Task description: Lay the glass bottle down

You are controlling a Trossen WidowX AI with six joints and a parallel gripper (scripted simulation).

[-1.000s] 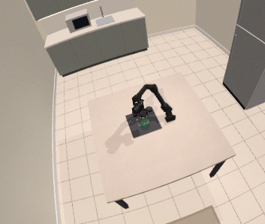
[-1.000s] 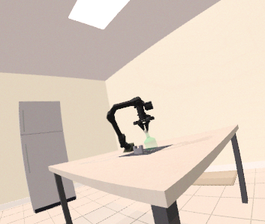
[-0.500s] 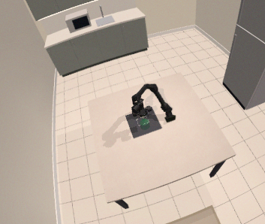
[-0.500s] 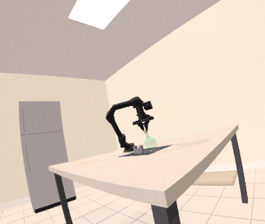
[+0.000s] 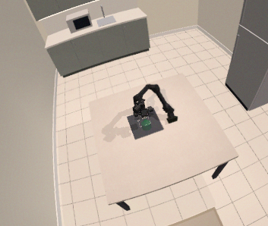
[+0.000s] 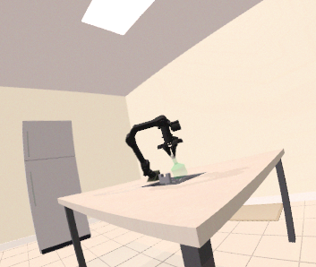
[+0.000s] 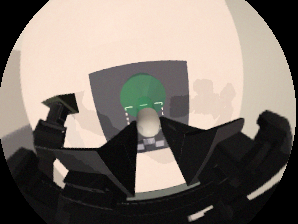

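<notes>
The green glass bottle (image 5: 146, 125) (image 6: 178, 169) (image 7: 143, 92) is near upright, tilted a little, its pale neck uppermost and its body low over the dark mat (image 5: 154, 129) (image 6: 191, 177) (image 7: 106, 105). The hand (image 5: 144, 114) (image 6: 173, 156) (image 7: 148, 121) is clamped on the neck, its 2 fingers on opposite sides. Whether the base touches the mat, I cannot tell. In the wrist view, the dashed outline (image 7: 127, 116) is partly covered by the bottle. The grey U-shaped rest (image 6: 165, 178) (image 7: 151, 143) stands on the mat, near the bottle. Mat and black arm (image 5: 152, 88) (image 6: 134, 134) are both on the pale bench (image 5: 173, 159) (image 6: 159, 211) (image 7: 60, 40). Beyond it stands a grey fridge (image 5: 254, 57) (image 6: 52, 179).
</notes>
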